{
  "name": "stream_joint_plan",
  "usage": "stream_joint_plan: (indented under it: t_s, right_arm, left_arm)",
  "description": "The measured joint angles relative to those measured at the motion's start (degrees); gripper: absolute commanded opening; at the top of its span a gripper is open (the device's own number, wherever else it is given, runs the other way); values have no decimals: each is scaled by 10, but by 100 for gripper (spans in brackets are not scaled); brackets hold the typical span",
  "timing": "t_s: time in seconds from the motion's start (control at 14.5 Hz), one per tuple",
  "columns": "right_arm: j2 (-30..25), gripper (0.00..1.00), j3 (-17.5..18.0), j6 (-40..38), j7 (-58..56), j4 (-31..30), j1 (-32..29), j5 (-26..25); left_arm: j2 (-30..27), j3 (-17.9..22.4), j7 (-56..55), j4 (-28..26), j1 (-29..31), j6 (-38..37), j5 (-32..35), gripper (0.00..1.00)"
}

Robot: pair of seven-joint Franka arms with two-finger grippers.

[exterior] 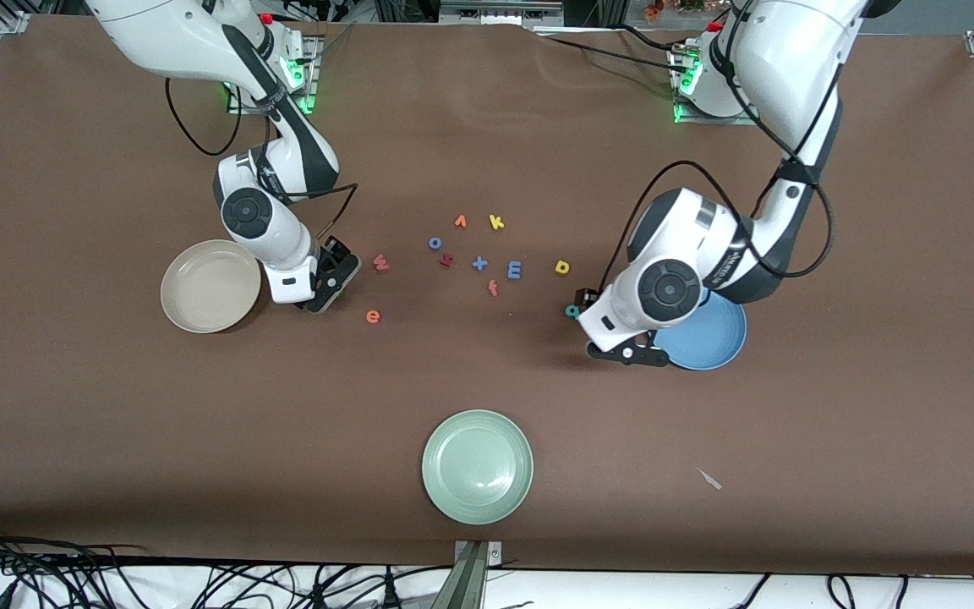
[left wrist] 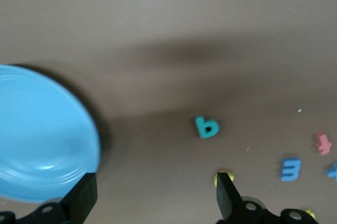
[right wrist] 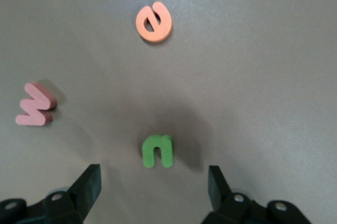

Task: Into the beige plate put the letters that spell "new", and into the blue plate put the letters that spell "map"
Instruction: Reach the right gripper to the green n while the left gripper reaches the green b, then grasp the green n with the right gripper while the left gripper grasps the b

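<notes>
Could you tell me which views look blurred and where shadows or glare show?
Left wrist view: soft, the blue plate smeared, a glint on its rim; a broad shadow above the teal "p". Right wrist view: sharp, a shadow around the green "n". Front view: even light.

My two arms are glossy white shells with dark grey joint bands and round black caps at the wrists. Thin black cables loop beside each forearm. My bases glow green. My fingers are matte black, blocky, with small silver screws.
</notes>
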Motion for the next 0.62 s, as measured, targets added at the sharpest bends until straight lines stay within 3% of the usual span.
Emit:
stream_joint_plan:
  t_s: [0.35, 0.62]
  right_arm:
    - [7, 63, 0, 0, -2, 0, 1, -11]
    - [11, 41, 1, 5, -3, 0, 1, -14]
  left_arm:
    - [51, 0, -40, -20, -29, 110, 0, 100]
    - [64, 0, -77, -54, -47, 148, 0, 100]
